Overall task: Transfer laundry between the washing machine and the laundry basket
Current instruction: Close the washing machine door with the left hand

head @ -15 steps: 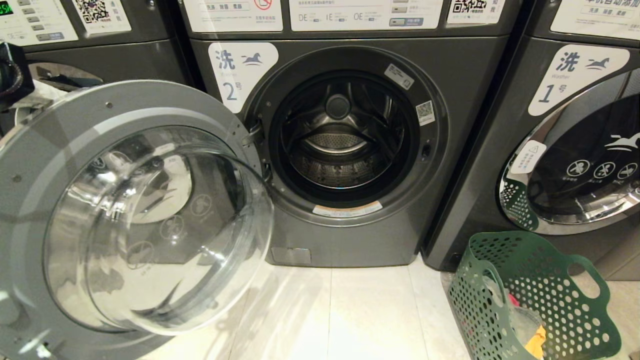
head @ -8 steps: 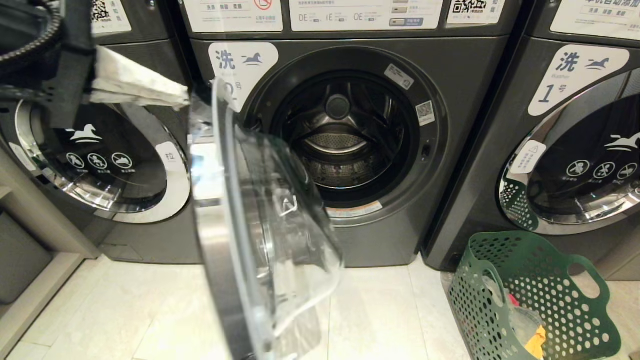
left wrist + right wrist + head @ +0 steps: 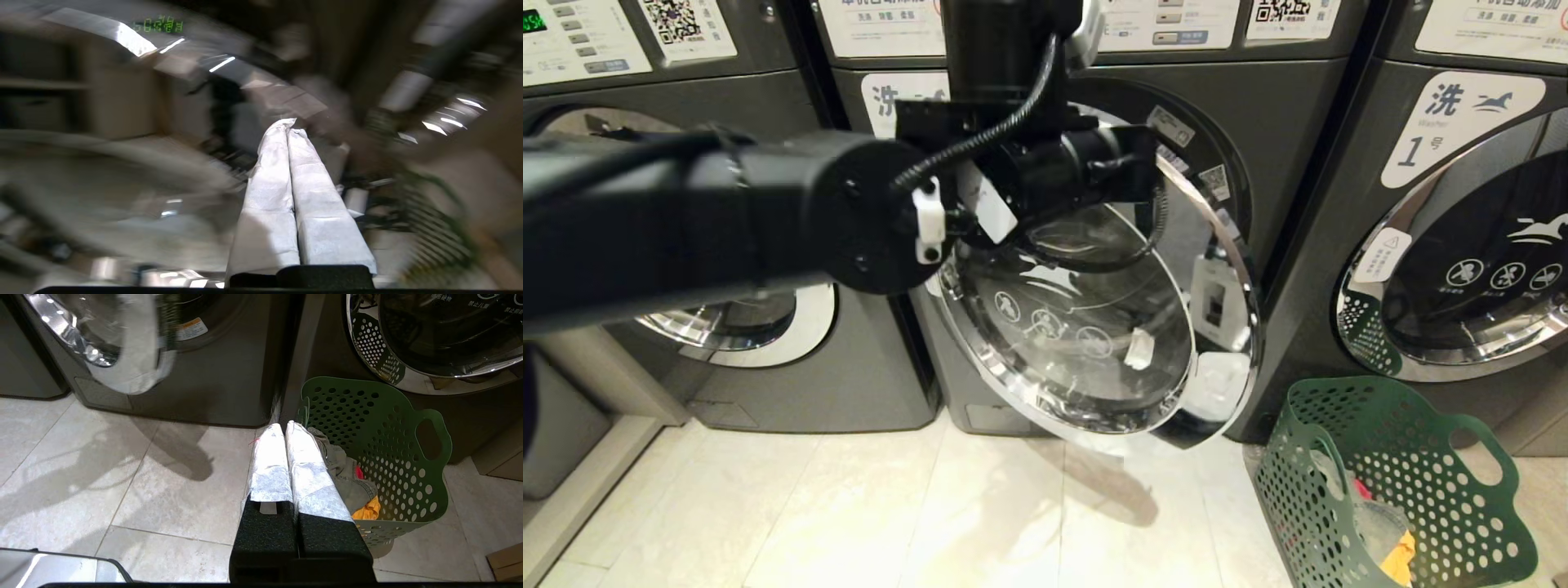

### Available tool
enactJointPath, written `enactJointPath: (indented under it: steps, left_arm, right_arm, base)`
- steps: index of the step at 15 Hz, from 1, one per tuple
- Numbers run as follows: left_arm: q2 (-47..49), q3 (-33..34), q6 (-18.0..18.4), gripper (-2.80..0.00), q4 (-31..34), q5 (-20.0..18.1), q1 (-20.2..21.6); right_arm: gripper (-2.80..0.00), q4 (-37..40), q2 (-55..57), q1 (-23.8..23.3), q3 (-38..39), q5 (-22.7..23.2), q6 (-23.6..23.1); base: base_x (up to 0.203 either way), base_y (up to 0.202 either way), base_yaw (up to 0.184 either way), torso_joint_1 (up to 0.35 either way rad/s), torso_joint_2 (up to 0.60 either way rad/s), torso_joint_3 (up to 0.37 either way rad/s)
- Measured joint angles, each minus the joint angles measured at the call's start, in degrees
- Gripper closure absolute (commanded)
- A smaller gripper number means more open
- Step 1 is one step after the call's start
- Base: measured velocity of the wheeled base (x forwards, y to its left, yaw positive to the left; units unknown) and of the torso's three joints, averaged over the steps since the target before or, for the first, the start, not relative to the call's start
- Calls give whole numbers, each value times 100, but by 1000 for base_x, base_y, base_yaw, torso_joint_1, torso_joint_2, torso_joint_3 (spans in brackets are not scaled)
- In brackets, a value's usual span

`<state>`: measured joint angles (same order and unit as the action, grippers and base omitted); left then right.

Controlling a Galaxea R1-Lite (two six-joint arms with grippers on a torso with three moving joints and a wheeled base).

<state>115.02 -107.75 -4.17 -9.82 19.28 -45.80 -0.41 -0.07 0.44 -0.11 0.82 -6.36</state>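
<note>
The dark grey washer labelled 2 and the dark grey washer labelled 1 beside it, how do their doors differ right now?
The dark grey washer labelled 2 has its chrome-ringed glass door ajar, tilted off the front; the dark grey washer labelled 1 has its door shut flat. The left arm crosses in front of washer 2's door; nothing covers washer 1's door. Both doors are round, chrome-rimmed, with white pictograms.
</note>
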Motion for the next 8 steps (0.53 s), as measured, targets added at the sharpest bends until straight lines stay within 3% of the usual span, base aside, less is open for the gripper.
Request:
enactJointPath:
  steps: [2, 3, 8]
  left_arm:
    - [-118, -32, 386, 0, -1024, 929, 74]
    - [-370, -33, 500, 0, -1241, 1207, 73]
    - [-1042, 59, 669, 0, -842, 1459, 157]
  right_arm:
    - [0, -7, 0, 7, 6, 4, -13]
    - [0, -10, 0, -11, 7, 2, -48]
    - [0, 17, 4, -2, -24, 17, -85]
  base:
    - [0, 0, 0, 13, 6, -3]
    - [0, 0, 0, 0, 0, 0]
    - [0, 0, 0, 0, 0, 0]
